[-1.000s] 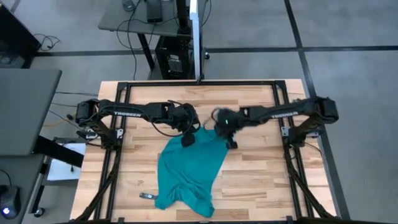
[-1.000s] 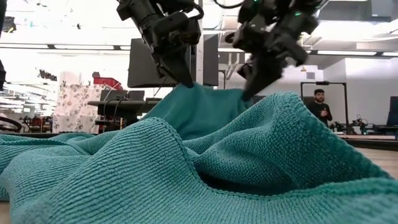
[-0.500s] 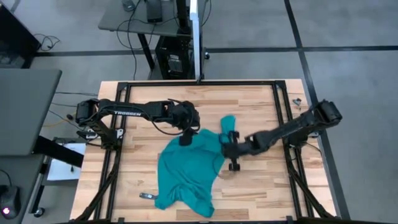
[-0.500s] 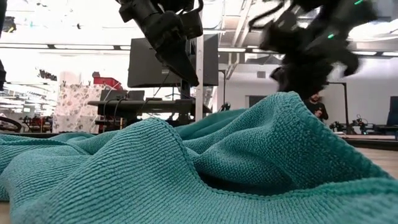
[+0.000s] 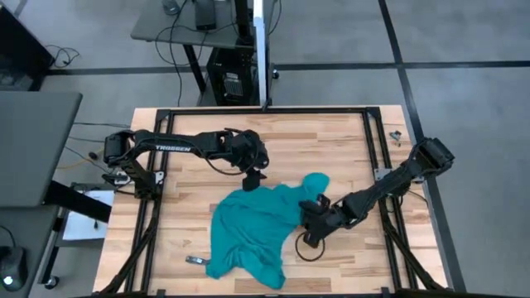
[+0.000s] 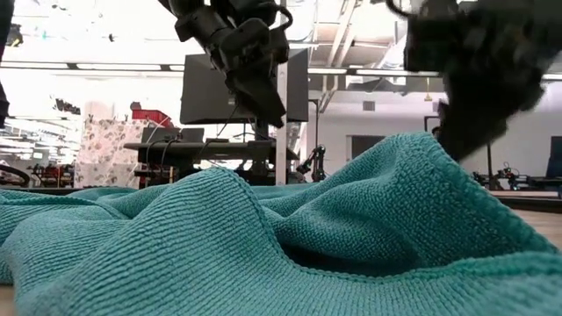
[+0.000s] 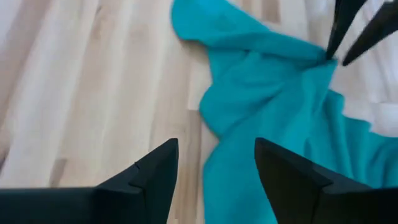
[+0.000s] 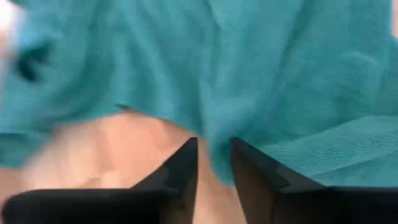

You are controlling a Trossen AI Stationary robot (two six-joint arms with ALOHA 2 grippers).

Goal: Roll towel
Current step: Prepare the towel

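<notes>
The towel (image 5: 252,228) lies crumpled on my wooden table (image 5: 331,136), filling the lower centre of the high view, one corner flipped out toward the centre right. My left end effector (image 5: 253,175) hangs just above the towel's upper edge, fingers apart and holding nothing; my left wrist view shows its fingers (image 7: 155,177) spread over bare wood and teal cloth. My right end effector (image 5: 310,217) sits low at the towel's right edge, its fingers (image 8: 180,168) slightly apart with cloth bunched between them. A small dark object (image 5: 194,261) lies near the towel's lower left.
</notes>
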